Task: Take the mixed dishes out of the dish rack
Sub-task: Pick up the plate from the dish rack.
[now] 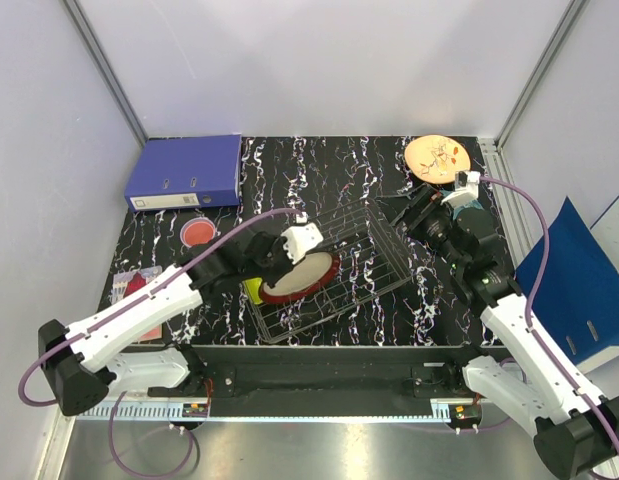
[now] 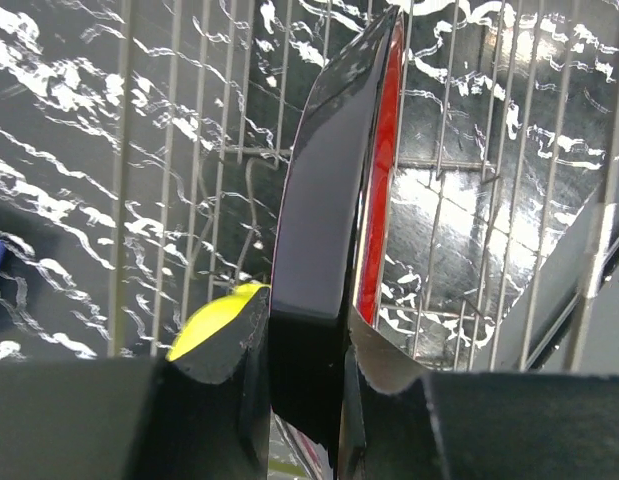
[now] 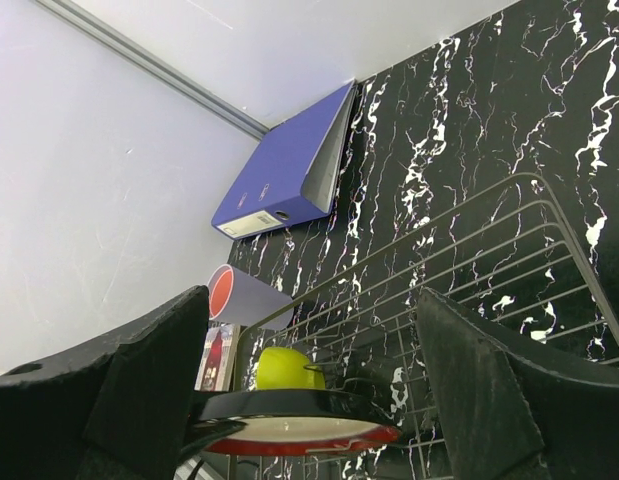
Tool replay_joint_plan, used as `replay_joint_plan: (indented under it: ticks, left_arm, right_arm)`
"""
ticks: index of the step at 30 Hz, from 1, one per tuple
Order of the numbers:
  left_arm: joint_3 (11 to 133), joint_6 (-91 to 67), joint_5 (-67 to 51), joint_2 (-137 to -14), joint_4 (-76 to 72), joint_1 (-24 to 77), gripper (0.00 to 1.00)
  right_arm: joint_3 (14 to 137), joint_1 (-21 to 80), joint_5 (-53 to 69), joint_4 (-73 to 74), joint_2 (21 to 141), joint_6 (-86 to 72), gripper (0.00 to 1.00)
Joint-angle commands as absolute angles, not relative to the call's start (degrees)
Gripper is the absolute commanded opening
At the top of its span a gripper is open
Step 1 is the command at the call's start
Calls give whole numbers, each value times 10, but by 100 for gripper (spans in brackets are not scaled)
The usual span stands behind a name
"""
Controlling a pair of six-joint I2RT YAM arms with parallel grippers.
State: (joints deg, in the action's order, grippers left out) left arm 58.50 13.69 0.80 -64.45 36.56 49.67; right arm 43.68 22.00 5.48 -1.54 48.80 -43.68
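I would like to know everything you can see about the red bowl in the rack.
The bowl is shallow and glossy, like glazed ceramic: cream inside, black outside, with a red rim. It is tilted at the left end of the wire rack, and the fingers of the left gripper pinch its rim. A yellow-green bowl sits beside it.

Dish rack (image 1: 389, 250) wires, yellow-green bowl (image 1: 253, 290) — both crowd the cream bowl (image 1: 307, 272).

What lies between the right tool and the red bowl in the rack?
Only the rack's own wire side and bare grid floor lie between the right tool and the red bowl. This is clearest in the top view.
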Motion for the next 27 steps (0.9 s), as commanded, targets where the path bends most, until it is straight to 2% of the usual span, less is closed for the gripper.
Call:
replay_joint_plan:
  ticks: [1, 6, 14, 17, 19, 24, 27]
  left_arm:
    - [690, 175, 61, -602, 298, 494, 0]
    - [763, 159, 76, -600, 286, 494, 0]
    - [822, 2, 106, -601, 214, 472, 0]
    - [856, -122, 15, -619, 225, 394, 0]
    - [857, -232, -102, -626, 211, 313, 0]
    - [753, -458, -320, -634, -22, 214, 0]
    - [712, -593, -391, -664, -154, 195, 0]
  right_arm:
    - [439, 223, 54, -21, 475, -429, 91]
    - [445, 223, 63, -8, 470, -426, 91]
    - [438, 223, 127, -17, 441, -430, 91]
    - [431, 222, 159, -39, 425, -441, 91]
    - [422, 222, 172, -60, 411, -452, 92]
    - [415, 223, 183, -75, 391, -470, 92]
    - [411, 222, 198, -94, 387, -489, 92]
